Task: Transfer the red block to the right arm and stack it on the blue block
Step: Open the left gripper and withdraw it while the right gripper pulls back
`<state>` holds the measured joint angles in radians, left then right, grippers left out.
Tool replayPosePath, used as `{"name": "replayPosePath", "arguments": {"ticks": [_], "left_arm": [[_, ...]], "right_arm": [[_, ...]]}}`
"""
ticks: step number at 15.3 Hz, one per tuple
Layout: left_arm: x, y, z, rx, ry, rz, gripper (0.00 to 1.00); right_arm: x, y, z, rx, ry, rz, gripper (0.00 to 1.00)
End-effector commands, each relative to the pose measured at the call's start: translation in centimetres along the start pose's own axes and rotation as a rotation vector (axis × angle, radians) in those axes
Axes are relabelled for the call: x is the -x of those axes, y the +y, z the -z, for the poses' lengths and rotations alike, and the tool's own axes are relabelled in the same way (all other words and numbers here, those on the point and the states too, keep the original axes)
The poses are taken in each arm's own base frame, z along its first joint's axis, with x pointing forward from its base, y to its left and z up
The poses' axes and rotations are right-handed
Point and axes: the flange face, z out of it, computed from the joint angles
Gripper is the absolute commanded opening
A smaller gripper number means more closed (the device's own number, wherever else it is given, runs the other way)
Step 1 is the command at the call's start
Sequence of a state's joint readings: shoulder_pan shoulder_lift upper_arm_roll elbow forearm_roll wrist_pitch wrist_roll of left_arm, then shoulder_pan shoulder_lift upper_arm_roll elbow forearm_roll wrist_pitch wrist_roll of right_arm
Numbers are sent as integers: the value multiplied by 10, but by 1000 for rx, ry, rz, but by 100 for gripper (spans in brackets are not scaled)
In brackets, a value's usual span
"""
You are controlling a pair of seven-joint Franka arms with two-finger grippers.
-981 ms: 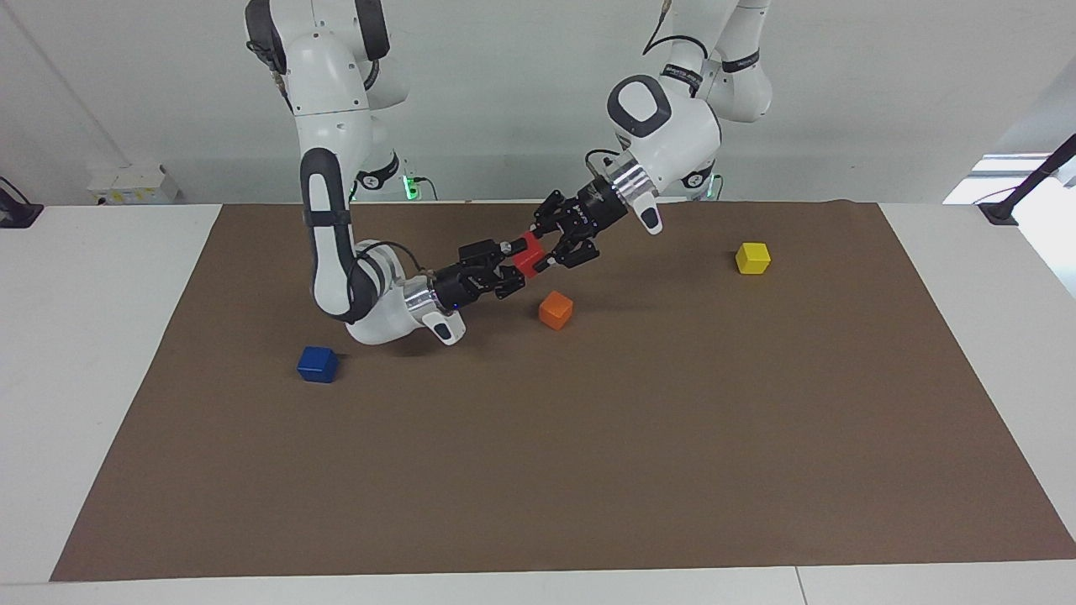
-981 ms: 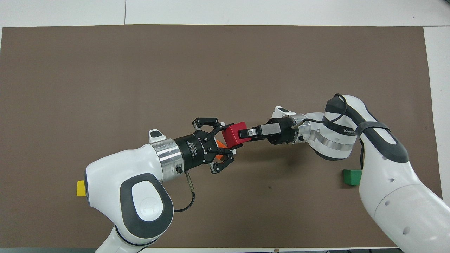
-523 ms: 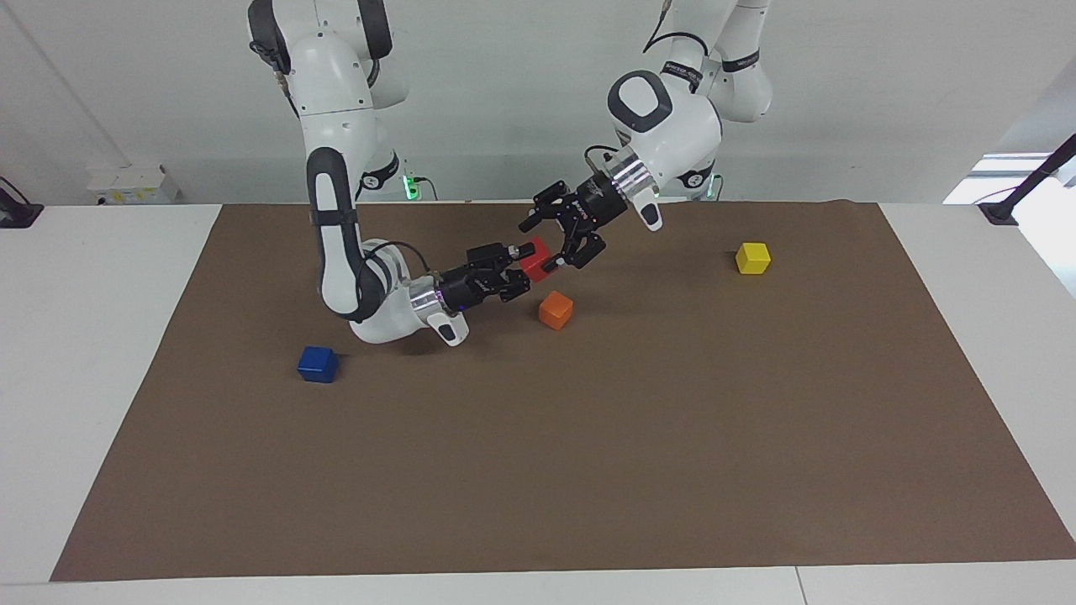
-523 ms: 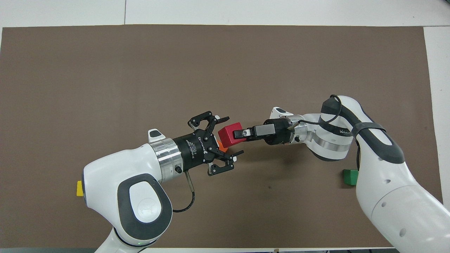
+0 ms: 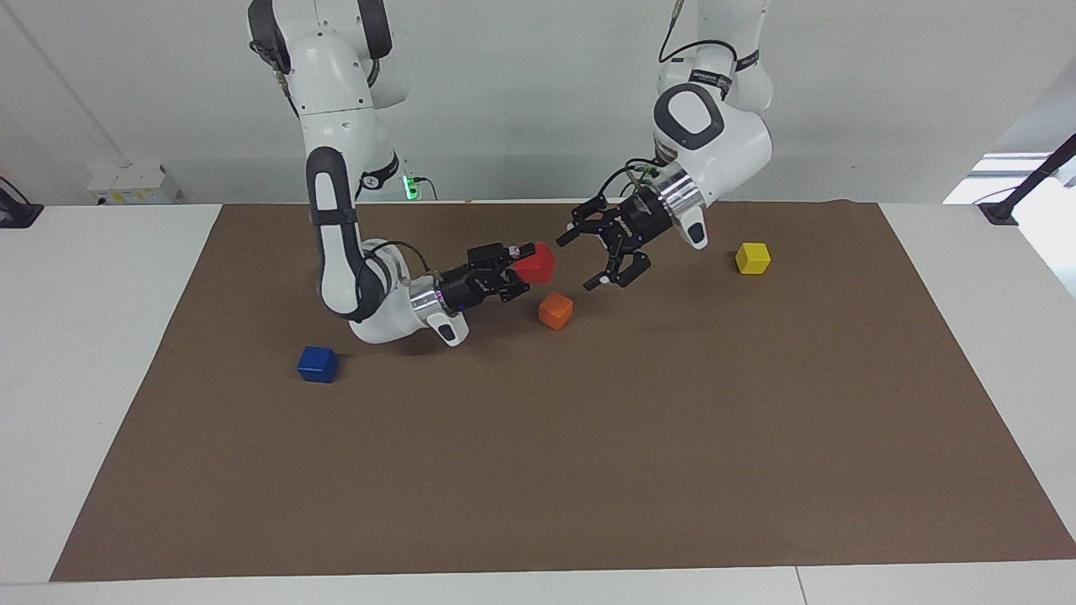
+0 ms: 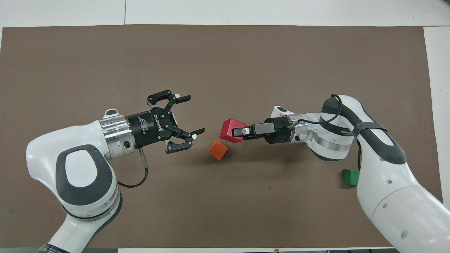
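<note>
The red block hangs in the air over the brown mat, a little above the orange cube, with my right gripper shut on it. My left gripper is open and empty. It hovers clear of the red block, toward the left arm's end of the table. The blue block rests on the mat toward the right arm's end, just beside the right arm's elbow. In the overhead view the right arm hides it.
An orange cube lies on the mat under the held red block. A yellow cube sits toward the left arm's end. A green cube shows beside the right arm in the overhead view.
My left gripper opened, let go of the red block and drew back toward its own end. The right gripper keeps the block and has barely moved.
</note>
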<state>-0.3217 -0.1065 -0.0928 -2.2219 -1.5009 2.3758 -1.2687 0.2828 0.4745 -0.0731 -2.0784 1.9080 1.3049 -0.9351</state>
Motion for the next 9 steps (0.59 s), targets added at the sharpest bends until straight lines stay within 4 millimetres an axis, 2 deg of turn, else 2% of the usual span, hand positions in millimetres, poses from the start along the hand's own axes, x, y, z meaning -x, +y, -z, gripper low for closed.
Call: {"name": "replayPosePath", "arguments": {"ticks": [1, 5, 9], "left_arm": [[-20, 2, 27, -32, -7, -78, 100], [-38, 19, 53, -91, 63, -163, 100], [-65, 44, 97, -158, 134, -304, 100]], "right_arm": [[-1, -16, -5, 33, 39, -6, 0], [-7, -48, -12, 81, 70, -46, 0], [-14, -87, -15, 178, 145, -84, 0]]}}
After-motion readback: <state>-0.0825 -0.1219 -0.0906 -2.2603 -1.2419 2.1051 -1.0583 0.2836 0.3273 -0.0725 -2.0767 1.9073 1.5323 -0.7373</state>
